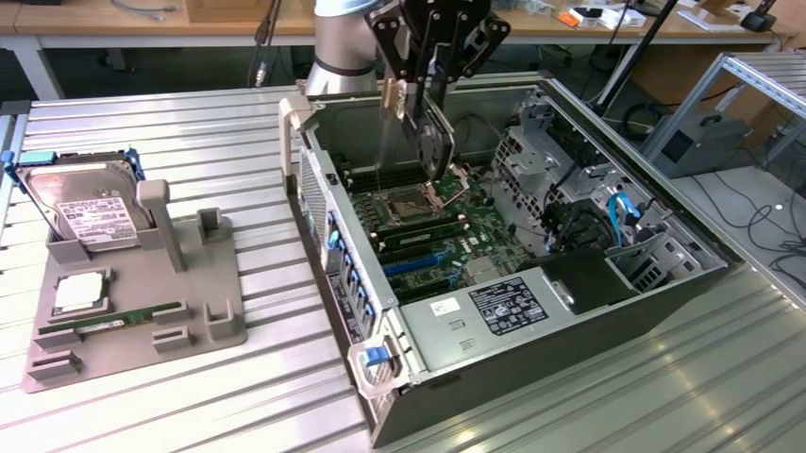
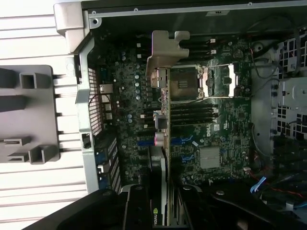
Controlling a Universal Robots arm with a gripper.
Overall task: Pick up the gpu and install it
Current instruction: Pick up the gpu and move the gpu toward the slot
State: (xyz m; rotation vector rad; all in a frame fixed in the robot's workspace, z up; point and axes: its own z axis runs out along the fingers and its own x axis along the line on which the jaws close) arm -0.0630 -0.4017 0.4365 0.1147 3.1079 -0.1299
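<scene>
- gripper (image 1: 426, 80) hangs over the open computer case (image 1: 705, 260). Its fingers (image 2: 139, 211) are clamped on the gpu (image 1: 436, 142), one on each flat face.
- gpu location: in the air inside the case opening, above the motherboard (image 1: 473, 241) and near the CPU socket (image 1: 410, 203). It is not seated in any slot.
- Orientation, exterior view: the card stands roughly upright, with its long axis running roughly level above the board.
- Orientation, wrist view: gpu (image 2: 164, 124) is seen edge-on, thin and dark. Its silvery metal bracket (image 2: 165, 48) is at the end farthest from the fingers.
- Writing: a green Nvidia eye logo (image 2: 155, 215) shows on the card edge between the fingers.
- White print on the motherboard (image 2: 218, 128) is too small to read with confidence.
- The power supply label (image 1: 511, 307) is black and white; its text is unreadable.
- On the exterior view's left, a grey parts fixture (image 1: 126, 344) sits well apart from the case.
- The fixture holds a hard drive (image 1: 82, 212) with a white label (print illegible), a green memory stick (image 1: 108, 322) and a silvery CPU (image 1: 78, 294).
</scene>
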